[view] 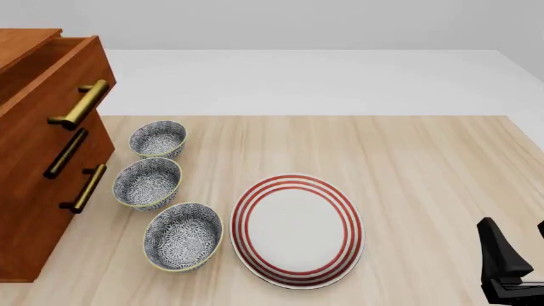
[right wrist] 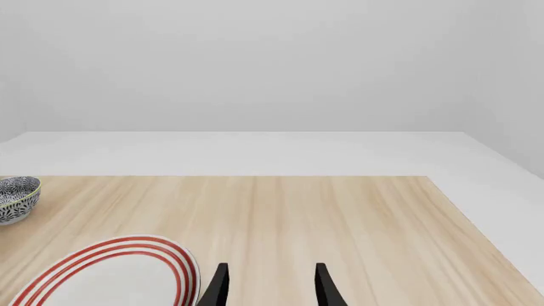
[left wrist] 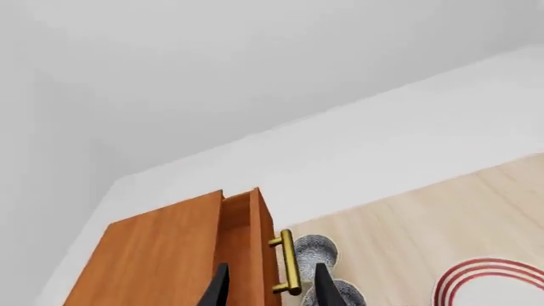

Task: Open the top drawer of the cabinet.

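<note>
The cabinet (view: 34,210) stands at the table's left edge. Its top drawer (view: 53,73) is pulled out past the two lower ones, with its brass bar handle (view: 81,104) free. In the left wrist view the top drawer (left wrist: 253,242) juts from the cabinet (left wrist: 153,261). Its handle (left wrist: 287,262) shows between my left gripper's (left wrist: 272,290) open fingers, farther off and untouched. The left gripper is out of the front view. My right gripper (view: 520,245) is open and empty at the table's near right; it also shows in the right wrist view (right wrist: 271,287).
Three patterned bowls (view: 147,183) stand in a row just right of the cabinet. A red-ringed white plate (view: 297,229) lies at the table's near middle. The plate (right wrist: 111,274) also shows beside the right gripper. A white floor and wall lie beyond the table.
</note>
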`<control>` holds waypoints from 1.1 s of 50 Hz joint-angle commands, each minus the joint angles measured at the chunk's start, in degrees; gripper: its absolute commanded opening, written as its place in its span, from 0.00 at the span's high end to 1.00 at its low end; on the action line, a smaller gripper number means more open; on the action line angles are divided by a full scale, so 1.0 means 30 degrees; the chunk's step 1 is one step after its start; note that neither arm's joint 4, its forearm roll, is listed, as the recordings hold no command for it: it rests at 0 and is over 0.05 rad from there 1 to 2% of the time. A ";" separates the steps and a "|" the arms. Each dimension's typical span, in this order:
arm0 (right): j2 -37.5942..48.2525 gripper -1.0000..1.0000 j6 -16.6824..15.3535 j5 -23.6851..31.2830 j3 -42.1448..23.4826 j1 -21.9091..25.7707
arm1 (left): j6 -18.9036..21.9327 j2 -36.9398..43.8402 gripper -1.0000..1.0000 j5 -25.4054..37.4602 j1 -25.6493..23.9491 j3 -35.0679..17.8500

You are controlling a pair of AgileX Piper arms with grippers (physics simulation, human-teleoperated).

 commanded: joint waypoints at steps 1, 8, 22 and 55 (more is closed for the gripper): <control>-0.0002 0.00 -0.0006 -0.0001 0.0000 0.0003 | -0.2607 0.0433 0.00 0.1895 -0.0002 -0.1312; -0.0002 0.00 0.0000 0.0000 0.0000 0.0000 | -0.3848 0.0368 0.00 0.1655 -0.0157 0.0469; -0.0002 0.00 0.0000 0.0000 0.0000 0.0000 | -0.5076 0.2105 0.00 0.1043 0.0428 0.0081; 0.0004 0.00 -0.0001 0.0001 0.0000 0.0001 | -0.5702 0.5971 0.00 -0.0215 0.1869 -0.1470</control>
